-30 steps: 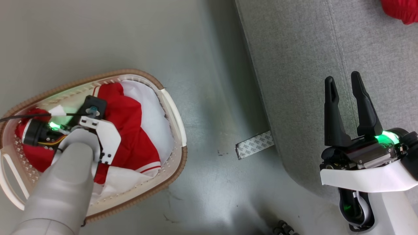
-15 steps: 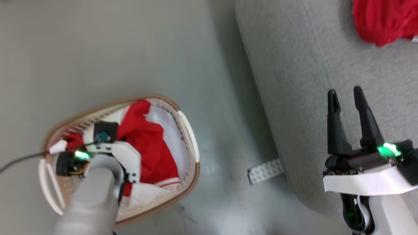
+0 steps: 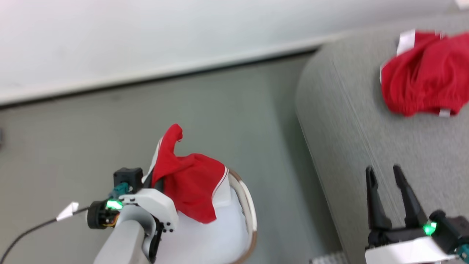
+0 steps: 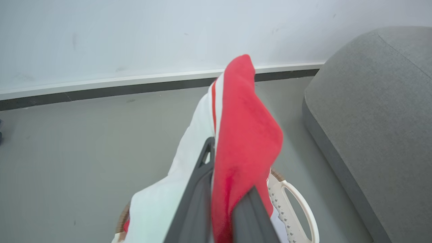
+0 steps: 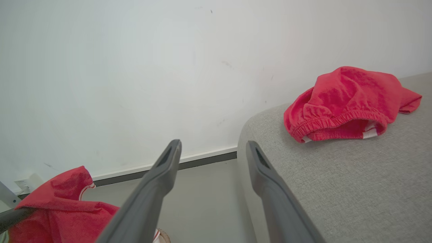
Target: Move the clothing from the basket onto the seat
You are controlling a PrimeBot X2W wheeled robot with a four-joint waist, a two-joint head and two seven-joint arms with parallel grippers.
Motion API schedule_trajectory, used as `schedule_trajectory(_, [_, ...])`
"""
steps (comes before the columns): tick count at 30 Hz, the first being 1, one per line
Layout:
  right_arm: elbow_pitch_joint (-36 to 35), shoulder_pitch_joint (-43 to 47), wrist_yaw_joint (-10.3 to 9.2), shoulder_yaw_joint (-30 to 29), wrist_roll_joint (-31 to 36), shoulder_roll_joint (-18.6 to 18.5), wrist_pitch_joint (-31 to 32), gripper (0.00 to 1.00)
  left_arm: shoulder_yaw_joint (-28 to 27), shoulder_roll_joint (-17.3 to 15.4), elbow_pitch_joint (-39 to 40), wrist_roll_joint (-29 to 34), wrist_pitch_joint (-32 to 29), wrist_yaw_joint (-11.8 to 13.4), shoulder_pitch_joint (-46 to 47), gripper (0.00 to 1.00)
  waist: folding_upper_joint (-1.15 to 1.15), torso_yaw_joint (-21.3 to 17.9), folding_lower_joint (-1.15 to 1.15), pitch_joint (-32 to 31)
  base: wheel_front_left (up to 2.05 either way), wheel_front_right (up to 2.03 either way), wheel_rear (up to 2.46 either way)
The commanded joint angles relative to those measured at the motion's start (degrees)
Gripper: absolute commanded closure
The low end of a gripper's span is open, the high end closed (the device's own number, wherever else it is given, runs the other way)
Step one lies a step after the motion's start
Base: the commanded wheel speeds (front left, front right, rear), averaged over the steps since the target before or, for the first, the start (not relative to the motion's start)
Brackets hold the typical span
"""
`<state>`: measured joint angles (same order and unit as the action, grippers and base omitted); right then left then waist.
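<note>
In the head view the left forearm reaches up from the lower left, wrist bent, and the left gripper [image 3: 158,184] is clamped on a red garment [image 3: 187,183] held above the basket [image 3: 250,216]. The garment's long axis runs up that view: a narrow red tip points toward the wall [image 3: 146,36], the wider body drapes down and right over the basket's white contents. The right gripper [image 3: 383,171] sits at the lower right over the sofa [image 3: 344,146], fingers pointing up the view and spread, with nothing between them. A second red garment [image 3: 421,80] lies bunched on the sofa, well apart from both grippers. In the left wrist view the two dark fingers pinch the red cloth between them; it rises to a peak, with a white panel and red stripe hanging on the left, and the basket's handle shows beneath. In the right wrist view the fingers stand wide apart and empty beside the sofa's rounded edge; the bunched garment's elastic waistband faces the camera.
</note>
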<state>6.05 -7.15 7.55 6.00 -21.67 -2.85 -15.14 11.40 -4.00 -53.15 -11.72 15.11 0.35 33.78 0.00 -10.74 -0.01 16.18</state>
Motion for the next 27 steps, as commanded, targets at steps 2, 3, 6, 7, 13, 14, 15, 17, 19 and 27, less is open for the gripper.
schedule_trajectory(2, [0.72,2.59,-0.13,-0.17,0.15,-0.12,-0.01,0.0,0.01,0.37,3.02,-1.35,0.05,-0.68,-2.3,1.0,0.0,5.13,0.01,-8.58,0.0,0.0,0.0])
schedule_trajectory(3, [1.0,3.19,-0.13,-0.19,0.08,-0.12,-0.01,0.0,0.11,0.45,4.13,-1.75,0.04,-0.78,-2.93,1.0,0.0,5.47,0.01,-9.82,0.0,0.0,0.0])
schedule_trajectory(6, [1.52,4.88,-0.13,0.22,0.15,-0.12,-0.01,0.0,0.41,0.62,8.14,-2.59,-0.74,-1.07,-4.31,1.0,0.0,6.09,0.01,-12.78,0.0,0.0,0.0])
schedule_trajectory(7, [1.67,5.29,-0.14,0.32,0.14,-0.12,-0.01,0.0,0.51,0.65,9.72,-2.8,-1.23,-0.93,-4.58,1.0,0.0,6.22,0.01,-13.51,0.0,0.0,0.0])
schedule_trajectory(13, [1.84,6.88,-0.13,0.75,0.23,-0.12,-0.01,0.0,0.61,0.71,19.38,-4.18,-4.07,0.1,-6.28,1.0,0.0,6.6,0.01,-16.36,0.0,0.0,0.0])
schedule_trajectory(14, [1.83,7.09,-0.13,0.78,0.31,-0.12,-0.01,0.0,0.68,0.72,21.66,-4.39,-4.75,0.21,-6.64,1.0,0.0,6.64,0.01,-16.73,0.0,0.0,0.0])
schedule_trajectory(15, [1.87,7.36,-0.14,0.83,0.35,-0.12,-0.01,0.0,0.67,0.69,23.84,-4.62,-5.42,0.54,-7.03,1.0,0.0,6.67,0.01,-17.13,0.0,0.0,0.0])
schedule_trajectory(17, [2.04,7.88,-0.13,0.96,0.38,-0.12,-0.01,0.0,0.64,0.29,28.1,-4.86,-6.86,0.92,-7.65,1.0,0.0,6.66,0.01,-17.94,0.0,0.0,0.0])
schedule_trajectory(19, [2.11,8.18,-0.13,0.99,0.37,-0.12,-0.01,0.0,0.52,-0.06,32.2,-5.05,-8.44,1.35,-8.17,1.0,0.0,6.62,0.01,-18.65,0.0,0.0,0.0])
schedule_trajectory(27, [2.57,9.41,-0.13,1.64,0.71,-0.12,-0.01,0.0,0.68,-2.04,44.2,-5.05,-14.37,2.58,-9.17,1.0,0.0,6.09,0.01,-20.83,0.0,0.0,0.0])
